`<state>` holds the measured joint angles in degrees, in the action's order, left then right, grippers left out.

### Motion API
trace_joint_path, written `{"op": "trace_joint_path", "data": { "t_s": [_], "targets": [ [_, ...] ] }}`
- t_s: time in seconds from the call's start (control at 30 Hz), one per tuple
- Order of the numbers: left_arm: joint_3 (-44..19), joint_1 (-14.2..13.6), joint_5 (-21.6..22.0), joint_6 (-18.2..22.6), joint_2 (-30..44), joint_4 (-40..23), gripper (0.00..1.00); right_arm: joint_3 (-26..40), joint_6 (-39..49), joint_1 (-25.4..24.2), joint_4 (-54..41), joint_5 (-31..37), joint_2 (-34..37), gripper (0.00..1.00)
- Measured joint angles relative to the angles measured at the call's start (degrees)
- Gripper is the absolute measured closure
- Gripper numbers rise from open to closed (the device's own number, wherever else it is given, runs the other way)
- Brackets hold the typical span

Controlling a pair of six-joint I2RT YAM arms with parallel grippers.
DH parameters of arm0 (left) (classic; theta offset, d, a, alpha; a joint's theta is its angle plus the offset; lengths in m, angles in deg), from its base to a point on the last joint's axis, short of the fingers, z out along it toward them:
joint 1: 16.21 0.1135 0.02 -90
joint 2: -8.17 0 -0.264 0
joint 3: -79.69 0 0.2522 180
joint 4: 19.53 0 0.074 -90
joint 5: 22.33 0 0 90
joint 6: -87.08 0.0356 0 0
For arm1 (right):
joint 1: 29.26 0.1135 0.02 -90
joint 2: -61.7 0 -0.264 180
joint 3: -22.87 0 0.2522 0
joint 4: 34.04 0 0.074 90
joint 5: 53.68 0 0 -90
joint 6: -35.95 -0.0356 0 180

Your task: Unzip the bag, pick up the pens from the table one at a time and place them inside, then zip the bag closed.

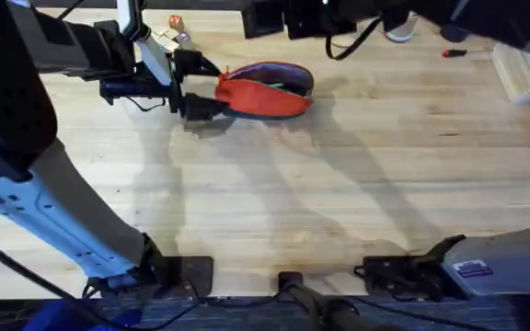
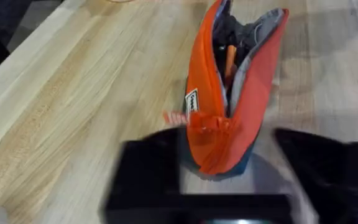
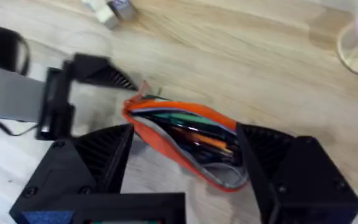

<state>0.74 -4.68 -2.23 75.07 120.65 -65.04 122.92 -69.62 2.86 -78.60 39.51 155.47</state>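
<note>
The bag lies on the table at the far side, left of centre, its orange side facing up and toward me with the dark underside showing along its near edge. Its zipper is open along most of the length; through the gap my right wrist view shows pens inside, with orange, green and dark barrels lying lengthwise. My left gripper is at the left end of the bag, one finger to each side of that end; in my left wrist view the closed end of the bag sits between my fingers, which stand apart, and I cannot tell whether either pad touches the fabric. My right gripper hangs over the bag, its jaws spread wide with one finger to each side of the open pouch, not touching it. A red-handled screwdriver lies well apart at the far right of the table. Small blocks sit near the far edge, just beyond my left arm.
</note>
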Motion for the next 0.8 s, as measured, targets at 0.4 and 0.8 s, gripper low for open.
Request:
{"op": "trace_joint_path", "data": {
  "t_s": [0.4, 0.8],
  "targets": [
    [0.00, 0.35, -0.75, -0.19, 0.00, -9.54, 0.007, 1.32, 1.06, 3.51, -0.07, -4.02, 0.09, 0.005],
    [0.00, 13.42, -5.54, 12.57, 0.00, -27.62, 0.006, 3.53, 1.09, 5.22, 7.42, -4.53, 9.86, 0.005]
  ]
}}
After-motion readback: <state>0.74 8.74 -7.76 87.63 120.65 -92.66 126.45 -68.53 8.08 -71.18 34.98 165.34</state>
